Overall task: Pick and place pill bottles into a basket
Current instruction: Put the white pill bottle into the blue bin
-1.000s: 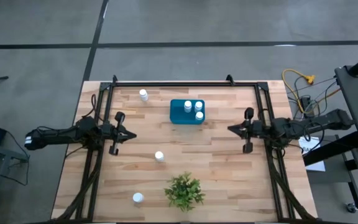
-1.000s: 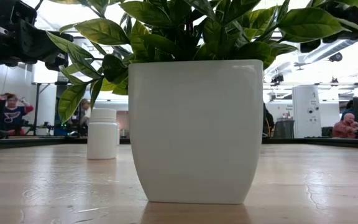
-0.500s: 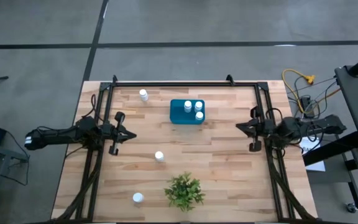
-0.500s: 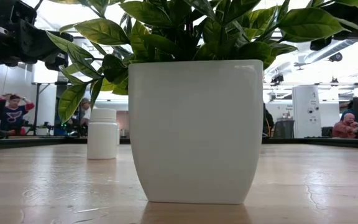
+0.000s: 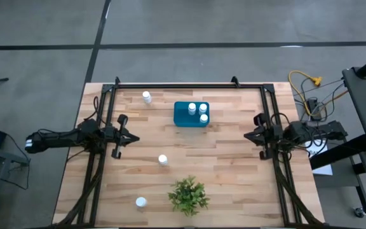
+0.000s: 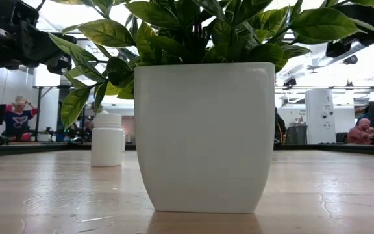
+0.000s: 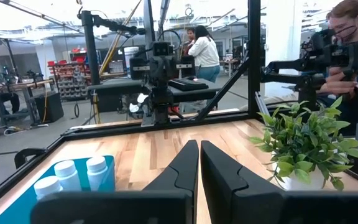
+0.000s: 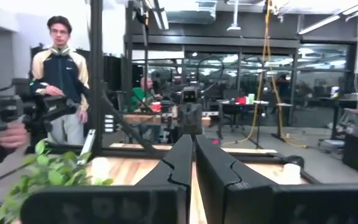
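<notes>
1. The table (image 5: 221, 159) is a pale wooden butcher-block top with a black metal frame along its edges, standing on a grey concrete floor (image 5: 189, 25) crossed by dark seams.
2. The teal basket (image 5: 182, 115) sits near the far middle of the table with three pill bottles (image 5: 197, 112) clustered at its right end.
3. Three more white bottles stand on the wood: one (image 5: 146, 97) by the far left corner, one (image 5: 162, 159) near the middle, one (image 5: 141, 202) at the near edge, left of the potted plant (image 5: 187, 194).
4. The left gripper (image 5: 132, 137) hovers over the left side, fingers pressed together, holding nothing.
5. The right gripper (image 5: 246, 135) sits at the right edge, fingers likewise pressed together and empty.
6. Beyond the table lies an open workshop with desks, racks, cables and several people (image 8: 59, 78).
</notes>
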